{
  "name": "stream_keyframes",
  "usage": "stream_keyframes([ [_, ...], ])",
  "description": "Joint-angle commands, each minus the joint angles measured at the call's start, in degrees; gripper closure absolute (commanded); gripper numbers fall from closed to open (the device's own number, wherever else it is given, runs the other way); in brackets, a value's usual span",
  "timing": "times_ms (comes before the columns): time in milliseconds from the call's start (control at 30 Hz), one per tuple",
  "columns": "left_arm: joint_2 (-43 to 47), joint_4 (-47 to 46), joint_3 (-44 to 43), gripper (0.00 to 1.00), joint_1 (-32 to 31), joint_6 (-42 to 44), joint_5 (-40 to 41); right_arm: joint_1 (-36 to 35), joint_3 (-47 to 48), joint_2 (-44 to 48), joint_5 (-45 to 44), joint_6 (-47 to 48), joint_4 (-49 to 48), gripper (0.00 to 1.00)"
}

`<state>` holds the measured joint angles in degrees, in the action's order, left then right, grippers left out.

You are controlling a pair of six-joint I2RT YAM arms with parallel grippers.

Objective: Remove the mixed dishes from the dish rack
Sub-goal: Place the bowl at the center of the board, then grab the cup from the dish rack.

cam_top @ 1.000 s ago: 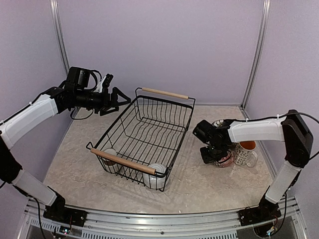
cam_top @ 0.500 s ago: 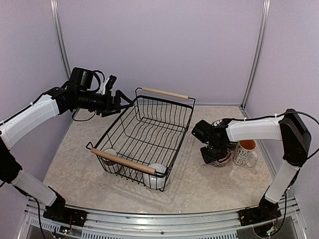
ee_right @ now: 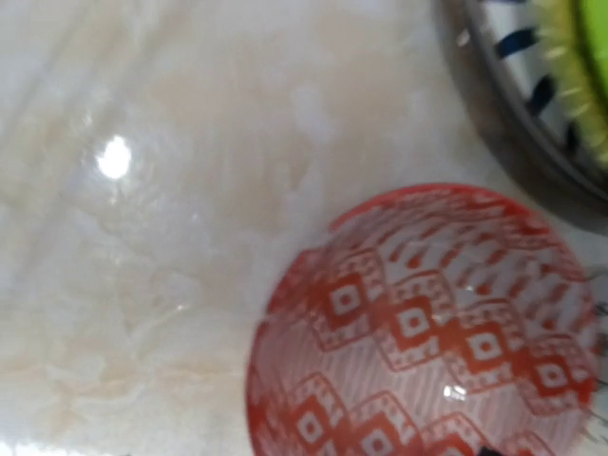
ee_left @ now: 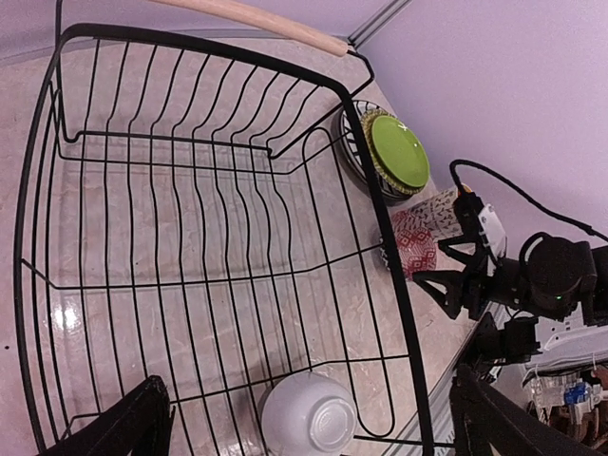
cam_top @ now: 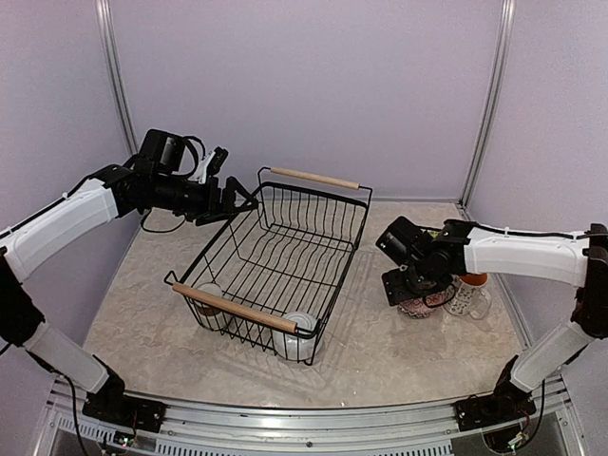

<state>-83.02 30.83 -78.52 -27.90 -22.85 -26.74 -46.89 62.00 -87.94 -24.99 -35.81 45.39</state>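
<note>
My right wrist is showing the red-patterned bowl (ee_right: 418, 332) sitting on the surface (ee_right: 142, 237); my left wrist is catching my right fingers (ee_left: 439, 290) parted, empty, and my left fingers (ee_left: 133, 427) gaping, empty, over the dish rack (cam_top: 235, 307)

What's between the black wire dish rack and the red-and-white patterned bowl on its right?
Nothing: only bare marbled tabletop separates the black wire dish rack from the red-and-white patterned bowl. The top view shows that stretch best.
</note>
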Motion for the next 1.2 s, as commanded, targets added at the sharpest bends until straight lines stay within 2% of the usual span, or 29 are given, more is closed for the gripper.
stream_keyframes([
  [0, -2.8, 3.7, -3.1, 0.03, -0.9, 2.3, 1.7, -0.3, -3.8, 7.7, -2.5, -2.2, -2.7, 0.22],
  [233, -7.3, 14.7, -9.1, 0.04, -8.0, 8.0, 16.6, -0.1, -4.4, 14.9, -6.0, 0.6, -4.0, 0.14],
  [533, -15.9, 39.8, -22.3, 0.04, -13.2, -3.0, 26.3, 1.1, -9.3, 22.0, -8.3, 2.4, -6.7, 0.13],
  [700, -23.8, 53.1, -27.8, 0.06, -15.9, -3.6, 34.6, 1.5, -12.8, 26.7, -8.4, 2.6, -9.2, 0.12],
  [933, -30.2, 56.7, -27.3, 0.04, -16.0, -2.7, 36.3, 1.9, -13.6, 30.3, -10.7, 2.5, -7.9, 0.11],
  [1167, -31.9, 57.5, -24.3, 0.01, -15.8, -2.9, 38.9, 2.0, -14.2, 31.3, -10.9, 3.0, -7.2, 0.1],
])
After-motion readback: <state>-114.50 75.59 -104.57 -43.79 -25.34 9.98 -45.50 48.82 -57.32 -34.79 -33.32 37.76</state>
